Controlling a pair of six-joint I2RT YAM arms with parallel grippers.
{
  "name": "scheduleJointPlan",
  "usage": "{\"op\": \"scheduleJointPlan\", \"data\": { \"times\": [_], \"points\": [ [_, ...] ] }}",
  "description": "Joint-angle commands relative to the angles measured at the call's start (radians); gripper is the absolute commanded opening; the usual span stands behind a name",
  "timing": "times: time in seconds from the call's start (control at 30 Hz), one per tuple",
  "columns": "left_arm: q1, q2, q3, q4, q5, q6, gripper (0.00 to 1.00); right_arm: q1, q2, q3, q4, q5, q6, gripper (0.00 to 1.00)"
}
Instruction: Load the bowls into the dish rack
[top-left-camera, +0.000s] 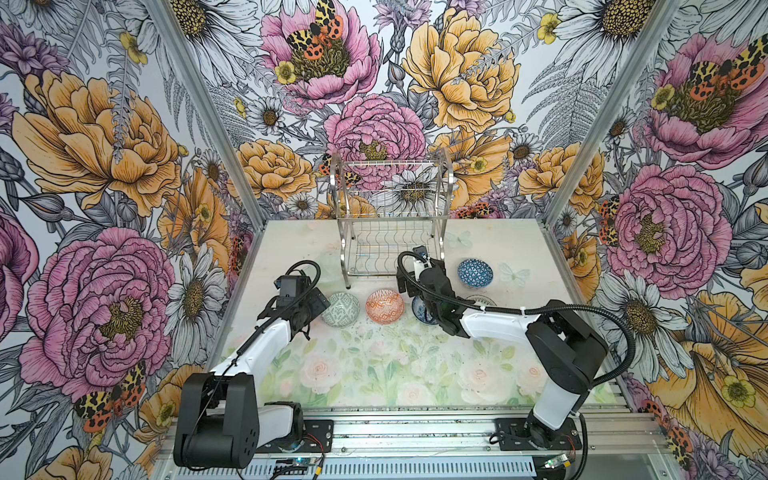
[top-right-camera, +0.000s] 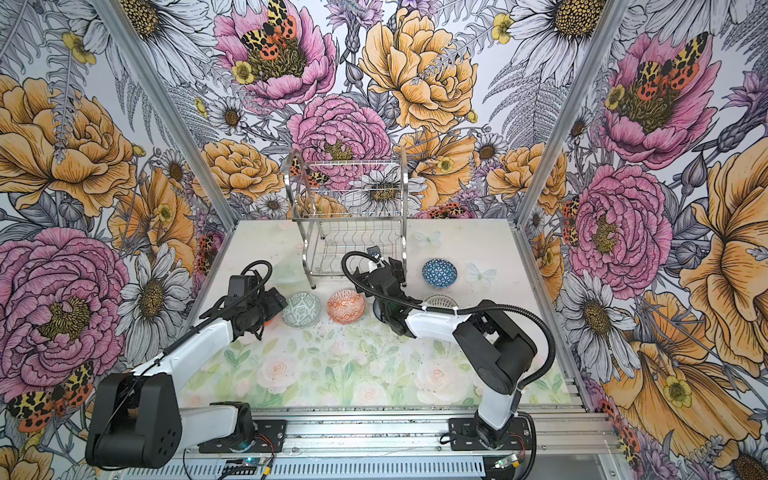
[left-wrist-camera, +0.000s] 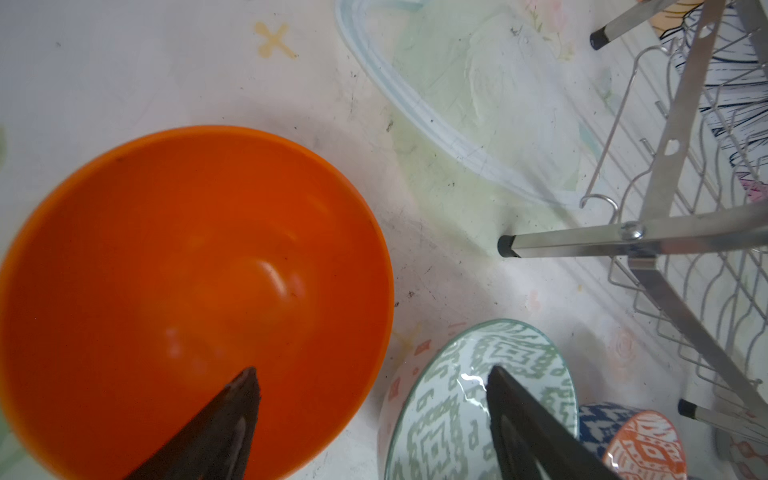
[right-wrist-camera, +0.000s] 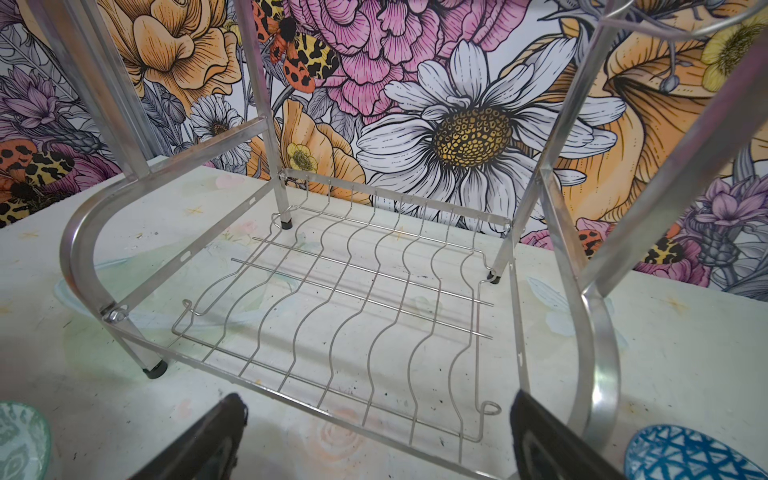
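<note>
The silver dish rack (top-left-camera: 446, 195) (right-wrist-camera: 83, 249) stands empty at the back. My left gripper (left-wrist-camera: 372, 372) (top-left-camera: 316, 302) is open. One finger hangs inside a plain orange bowl (left-wrist-camera: 187, 270), the other over the grey-green bowl (left-wrist-camera: 457, 399) (top-left-camera: 340, 308). An orange-white bowl (top-left-camera: 384, 306) sits to its right. A dark blue bowl (top-left-camera: 420, 312) shows partly under my right arm. My right gripper (right-wrist-camera: 378, 397) (top-left-camera: 419, 259) is open and empty, facing the rack's lower tier. A blue-white bowl (top-left-camera: 475, 272) (right-wrist-camera: 685, 455) rests right of the rack.
A black-white bowl (top-left-camera: 481, 298) peeks out behind my right forearm. Floral walls with metal corner posts (top-left-camera: 582, 166) close in the sides and back. An aluminium rail (top-left-camera: 415, 432) runs along the front. The rack's thin legs (left-wrist-camera: 511, 245) stand close to the bowls.
</note>
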Motion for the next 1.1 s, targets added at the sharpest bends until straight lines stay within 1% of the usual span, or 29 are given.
{"op": "scheduleJointPlan", "data": {
  "times": [0.0, 0.33, 0.5, 0.73, 0.8, 0.9, 0.97, 1.0, 1.07],
  "points": [
    [-0.005, 0.017, 0.042, 0.027, 0.007, 0.017, 0.86, 0.000, 0.007, 0.016, 0.025, 0.002, -0.002, 1.00],
    [0.008, 0.092, 0.066, 0.075, 0.016, 0.010, 0.84, -0.001, 0.004, 0.010, 0.024, -0.001, 0.011, 1.00],
    [0.008, 0.125, 0.078, 0.098, 0.034, 0.014, 0.80, -0.001, -0.009, 0.003, 0.023, 0.004, 0.007, 0.99],
    [0.010, 0.131, 0.087, 0.097, 0.039, 0.029, 0.79, -0.003, 0.014, 0.022, 0.019, -0.007, 0.026, 1.00],
    [0.010, 0.140, 0.091, 0.090, 0.022, 0.038, 0.78, -0.003, 0.017, 0.024, 0.020, -0.012, 0.033, 1.00],
    [0.011, 0.155, 0.094, 0.085, 0.003, 0.052, 0.72, -0.003, 0.013, 0.020, 0.018, -0.017, 0.038, 1.00],
    [0.012, 0.164, 0.100, 0.073, -0.018, 0.061, 0.71, -0.004, 0.005, 0.014, 0.024, -0.011, 0.037, 0.99],
    [0.013, 0.167, 0.103, 0.068, -0.027, 0.067, 0.67, -0.005, 0.003, 0.010, 0.027, -0.010, 0.035, 1.00],
    [0.012, 0.173, 0.113, 0.059, -0.041, 0.077, 0.65, -0.006, 0.004, 0.011, 0.029, -0.008, 0.036, 0.99]
  ]
}}
